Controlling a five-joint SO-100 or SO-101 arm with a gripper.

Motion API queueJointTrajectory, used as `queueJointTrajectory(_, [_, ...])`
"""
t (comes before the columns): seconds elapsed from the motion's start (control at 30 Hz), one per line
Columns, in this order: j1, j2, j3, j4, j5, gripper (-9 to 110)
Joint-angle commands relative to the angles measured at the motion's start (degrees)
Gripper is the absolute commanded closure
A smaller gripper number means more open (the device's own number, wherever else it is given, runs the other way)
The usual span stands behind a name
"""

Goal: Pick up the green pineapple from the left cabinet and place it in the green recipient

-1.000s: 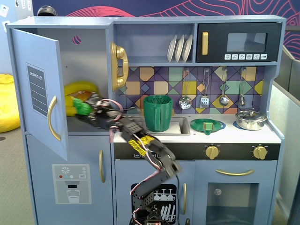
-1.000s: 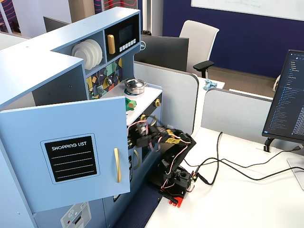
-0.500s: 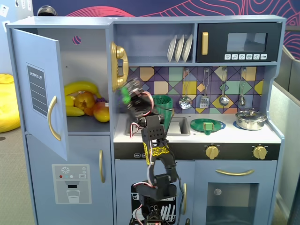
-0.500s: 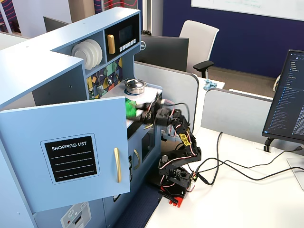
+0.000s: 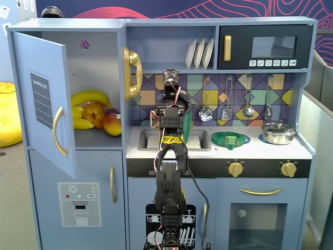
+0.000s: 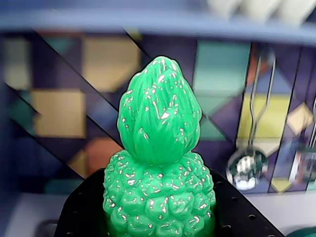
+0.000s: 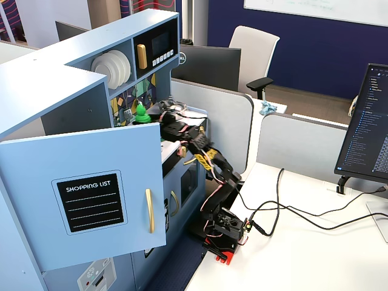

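Pale-blue toy kitchen (image 5: 218,208) across a fixed view from the front. At left, the left cabinet (image 5: 99,67), door (image 5: 39,104) swung wide toward the near side, with a yellow banana (image 5: 91,98) and orange-red fruits (image 5: 104,121) on its shelf and no pineapple among them.

Black robot arm (image 5: 169,182) rising at the middle, in front of the sink (image 5: 151,139), well right of the cabinet.

Just behind the arm, a sliver of dark green, probably the green recipient (image 5: 189,117); mostly hidden, so rim and exact place hard to tell.

Right of the sink, a flat green plate (image 5: 230,139).

Close in the wrist view, the green pineapple (image 6: 158,163), upright, crown up, seated between the black jaws of the gripper (image 6: 158,219), closed narrowly on its bumpy body. From the side view, the same pineapple (image 7: 141,113) held high above the counter, under the plate shelf (image 7: 112,63).

Judged progress: pick-up done and fruit clear of the cabinet; left to do, lining up over the cup, lowering and letting go.

Room to move: open air over the sink; shelf edge close above the crown, tiled back wall (image 6: 59,108) and hanging ladle (image 6: 247,170) beyond.
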Motion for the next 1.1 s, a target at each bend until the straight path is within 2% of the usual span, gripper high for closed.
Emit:
queueJointTrajectory(0.0, [1.41, -6.06, -6.5, -5.27, 0.97, 101])
queueJointTrajectory(0.2, [0.88, -14.85, -12.39, -9.4, 1.32, 101])
queueJointTrajectory(0.37, [0.7, -22.32, -20.04, -7.91, 0.88, 101])
queueJointTrajectory(0.53, [0.35, -23.29, -20.3, -6.77, -0.09, 101])
queueJointTrajectory(0.57, [0.26, -23.29, -20.3, -6.86, 0.26, 97])
queueJointTrajectory(0.63, [0.35, -23.55, -20.21, -7.73, 1.85, 76])
queueJointTrajectory(0.67, [0.35, -23.64, -19.69, -8.26, 1.58, 70])
queueJointTrajectory(0.8, [0.0, -22.59, -15.29, -12.04, 4.22, 54])
queueJointTrajectory(1.07, [-1.23, -22.24, -13.71, -15.38, 4.83, 52])
